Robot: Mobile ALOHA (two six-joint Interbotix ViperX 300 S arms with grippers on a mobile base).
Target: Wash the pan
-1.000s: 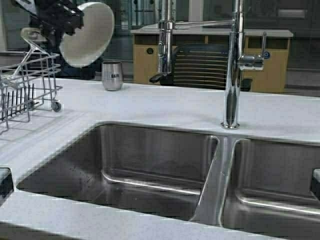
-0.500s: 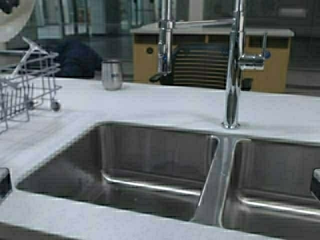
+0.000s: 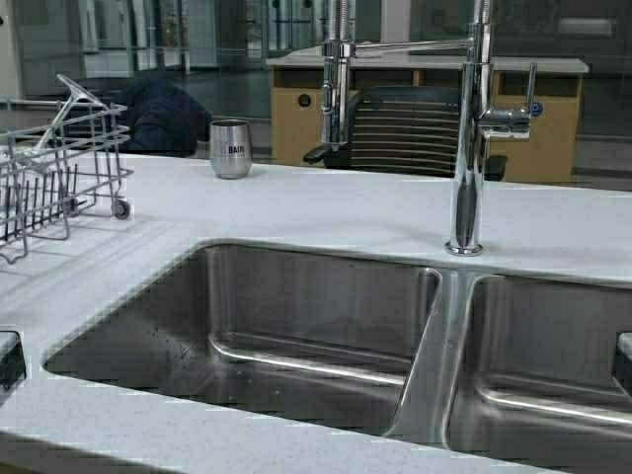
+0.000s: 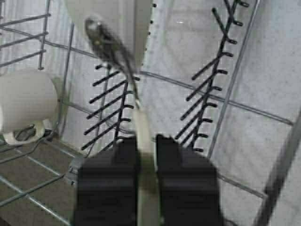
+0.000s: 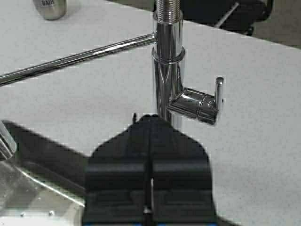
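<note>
Both arms lie outside the high view; the pan (image 4: 106, 28) is cut off by the left wrist view's edge.

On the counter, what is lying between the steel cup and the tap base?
Nothing: in the high view, the counter between the steel cup and the tap base is bare.

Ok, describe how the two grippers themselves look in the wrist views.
Both look alike. The left gripper has two blocky matte-black fingers with flat faces and squared edges. The right gripper is the same black, its fingers tapering to a blunt point, with a thin strip of blue at the base. No cables or markings show.
</note>
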